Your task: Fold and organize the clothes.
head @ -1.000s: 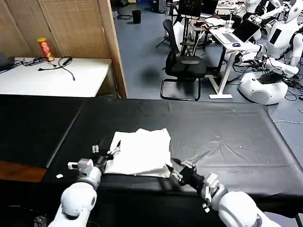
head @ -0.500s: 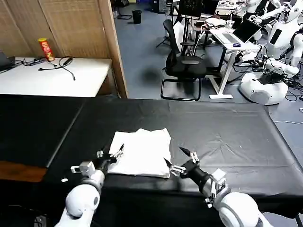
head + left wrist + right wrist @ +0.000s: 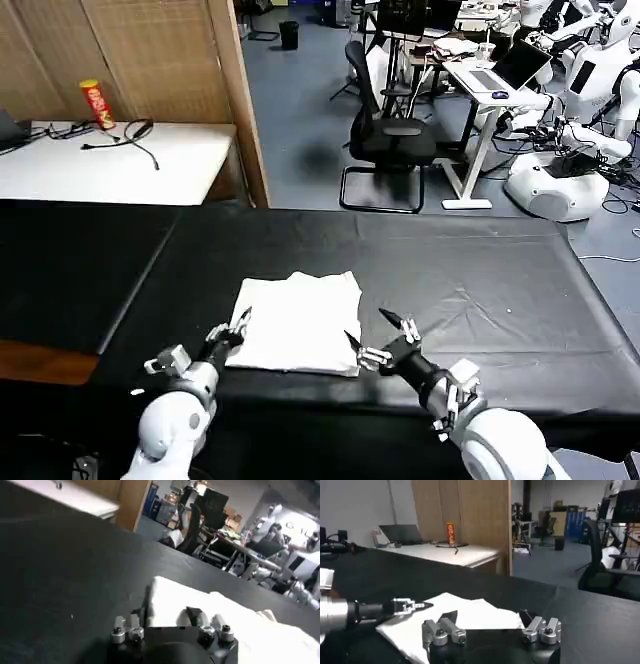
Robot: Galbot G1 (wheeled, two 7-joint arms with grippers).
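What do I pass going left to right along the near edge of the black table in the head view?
Left hand → folded white T-shirt → right hand, open, clear of the cloth → bare black table.

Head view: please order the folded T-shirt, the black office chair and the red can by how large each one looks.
1. Folded T-shirt, largest.
2. Black office chair, close behind; it stands farther off, so its true size is unsure.
3. Red can, clearly smallest.
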